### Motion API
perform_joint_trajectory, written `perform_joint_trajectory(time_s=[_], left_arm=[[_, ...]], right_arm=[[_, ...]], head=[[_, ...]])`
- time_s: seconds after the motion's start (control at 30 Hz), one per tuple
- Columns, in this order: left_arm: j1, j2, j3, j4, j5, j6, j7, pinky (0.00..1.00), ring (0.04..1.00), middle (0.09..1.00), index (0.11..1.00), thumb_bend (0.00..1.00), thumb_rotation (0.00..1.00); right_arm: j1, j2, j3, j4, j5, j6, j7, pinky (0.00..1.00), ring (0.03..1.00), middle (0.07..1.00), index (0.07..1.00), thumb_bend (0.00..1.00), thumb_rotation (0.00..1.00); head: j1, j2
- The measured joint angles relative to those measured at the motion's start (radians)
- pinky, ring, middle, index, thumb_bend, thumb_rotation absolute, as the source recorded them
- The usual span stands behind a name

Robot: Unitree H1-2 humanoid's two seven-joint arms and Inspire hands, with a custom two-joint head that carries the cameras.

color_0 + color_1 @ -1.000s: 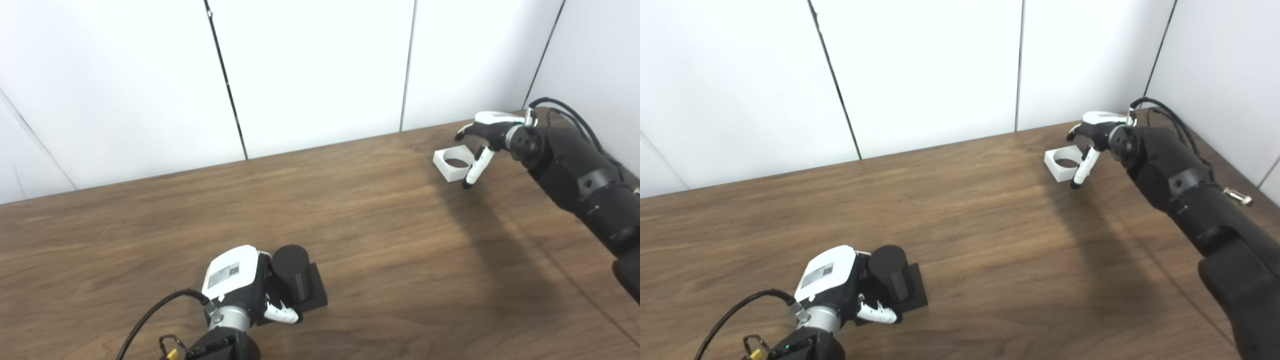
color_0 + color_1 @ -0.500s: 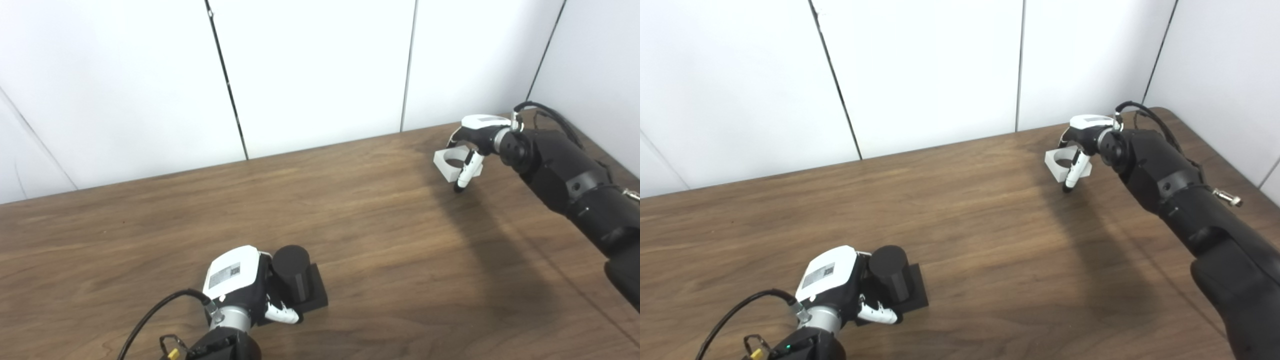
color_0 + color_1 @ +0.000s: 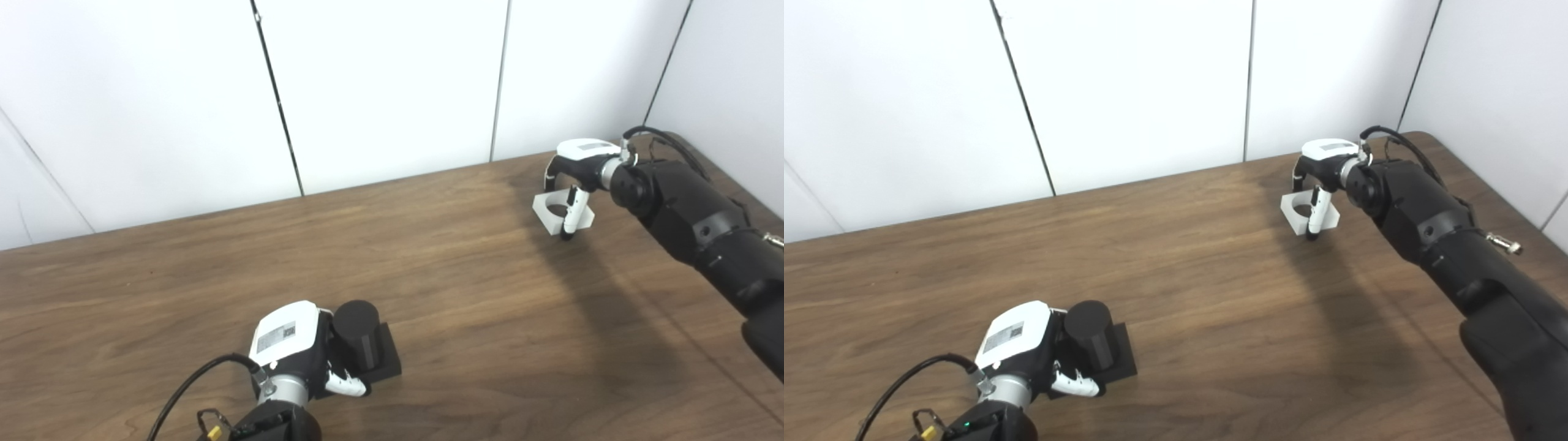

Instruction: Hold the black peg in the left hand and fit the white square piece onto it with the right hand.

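The black peg (image 3: 356,334) is an upright cylinder on a flat black square base (image 3: 387,360), near the table's front edge. My left hand (image 3: 286,343) is shut on it from the left side. The white square piece (image 3: 550,211), with a round hole, sits at the far right of the table (image 3: 465,288), turned a little askew. My right hand (image 3: 579,164) is arched over it, with the thumb (image 3: 569,213) against its near side and the other fingers curled down behind it. Whether the piece is off the table I cannot tell.
White wall panels (image 3: 392,86) run close behind the table's far edge. The table's rounded far right corner (image 3: 1427,138) lies just behind my right arm. A black cable (image 3: 184,392) trails from my left wrist.
My right hand moved left over the white piece and curled its fingers and thumb around it. The piece shifted slightly and turned. My left hand and the peg have not moved.
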Motion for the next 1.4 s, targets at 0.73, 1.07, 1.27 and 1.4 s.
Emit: perform_joint_trajectory(time_s=[0.73,1.07,1.27,1.4], left_arm=[[-0.026,-0.003,-0.024,0.039,0.007,0.028,0.016,0.80,0.862,0.801,0.482,0.52,0.05],[-0.034,-0.005,-0.035,0.057,0.006,0.047,0.032,0.80,0.852,0.791,0.483,0.52,0.05],[-0.048,-0.009,-0.033,0.072,0.009,0.048,0.032,0.80,0.860,0.793,0.484,0.52,0.05],[-0.053,-0.011,-0.029,0.078,0.011,0.048,0.030,0.79,0.862,0.798,0.484,0.52,0.05]], right_arm=[[0.062,0.042,-0.044,-0.593,0.066,-0.019,0.252,1.00,0.951,0.806,0.484,0.53,0.14],[0.072,0.086,-0.052,-0.858,0.127,0.042,0.418,0.99,0.930,0.793,0.482,0.53,0.14],[0.087,0.121,-0.050,-0.929,0.127,0.061,0.477,0.97,0.924,0.781,0.481,0.53,0.14],[0.088,0.144,-0.051,-0.978,0.134,0.064,0.495,0.96,0.918,0.780,0.481,0.53,0.14]], head=[[0.095,0.012],[0.127,0.020],[0.146,0.029],[0.158,0.031]])
